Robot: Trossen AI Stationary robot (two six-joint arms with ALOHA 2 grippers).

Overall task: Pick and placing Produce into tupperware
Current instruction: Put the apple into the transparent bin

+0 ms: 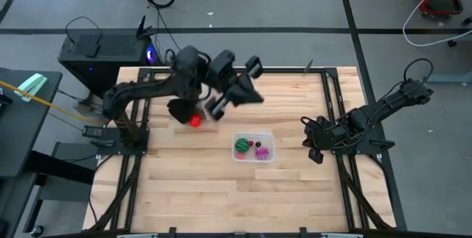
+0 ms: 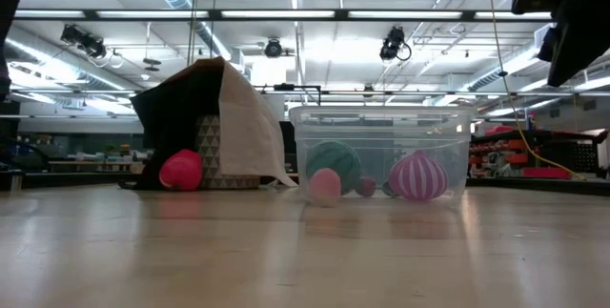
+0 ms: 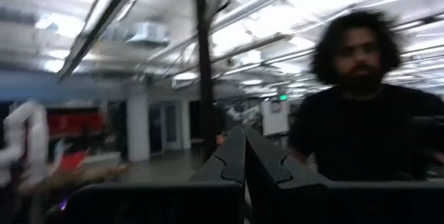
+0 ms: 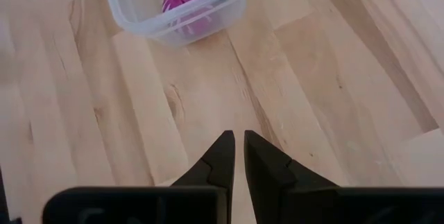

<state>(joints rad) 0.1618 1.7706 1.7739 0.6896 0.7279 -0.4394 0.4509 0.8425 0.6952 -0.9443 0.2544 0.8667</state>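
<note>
My left fingers (image 1: 254, 67) are together, empty, raised upper-centre; I should spread them, descending squarely over the red produce (image 1: 195, 120).

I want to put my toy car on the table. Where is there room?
The wide bare wood along the near edge of the table, in front of the clear tub, is free. So is the strip between the tub and the right end effector. It is crowded near the red ball under the left arm.

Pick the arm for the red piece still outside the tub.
Left. Its claw hangs close above the red piece by the bag; the right claw sits beyond the tub.
</note>
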